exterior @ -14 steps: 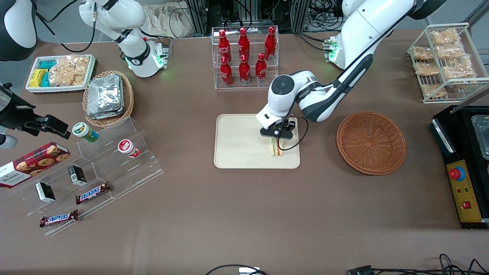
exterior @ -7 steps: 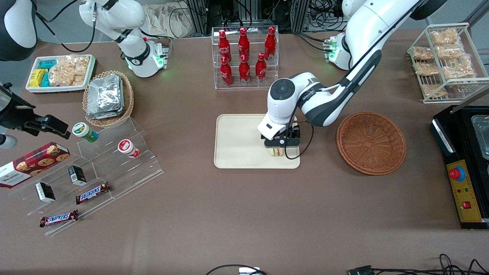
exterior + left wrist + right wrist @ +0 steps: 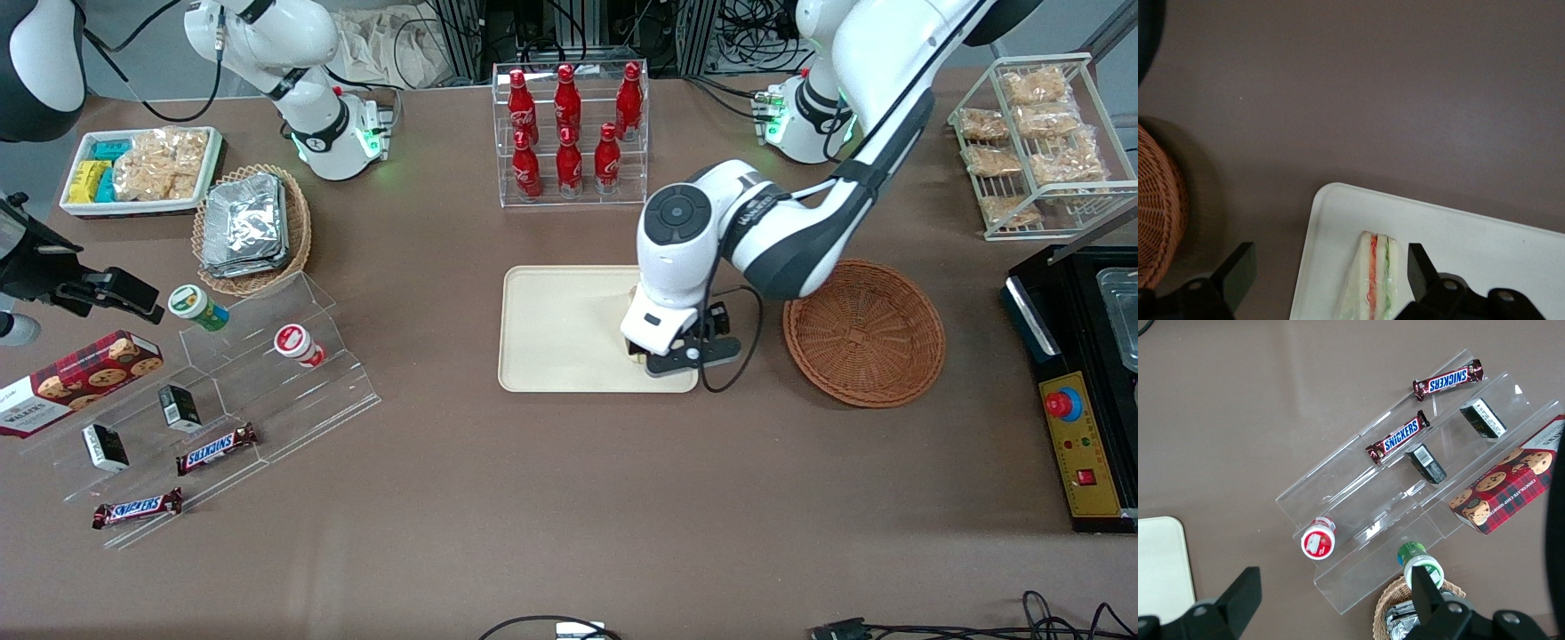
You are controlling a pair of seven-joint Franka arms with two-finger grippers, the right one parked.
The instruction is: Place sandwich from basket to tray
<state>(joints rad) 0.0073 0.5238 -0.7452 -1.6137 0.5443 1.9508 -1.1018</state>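
Hand (image 3: 1328, 267) open wide, gripping nothing. In my wrist view both black fingers (image 3: 1238, 273) stand well apart. The sandwich (image 3: 1371, 283) sits between them, closer to one finger, and I cannot tell whether that finger touches it. It rests on the tray (image 3: 1471, 240) close to a rounded corner, with its red and green filling stripes turned up toward my wrist camera.

From the front, my hand (image 3: 685, 356) hangs over the tray (image 3: 551, 329) at the corner nearest both the camera and the basket (image 3: 864, 332), just below centre of the frame. My white wrist covers almost all of the sandwich there, so only the wrist view shows it properly. The front view gives the whole layout instead: tray and basket side by side on the brown counter (image 3: 569, 498), close together but apart, and the basket with nothing in it. My wrist camera catches only a curved slice of that basket (image 3: 1158, 213).

A second ago my hand stood over the sandwich, whose striped edge showed below it on the tray. Half a second ago it was lower over it. Since then my wrist has swung toward the basket's side of the tray and now hides the sandwich from the front.
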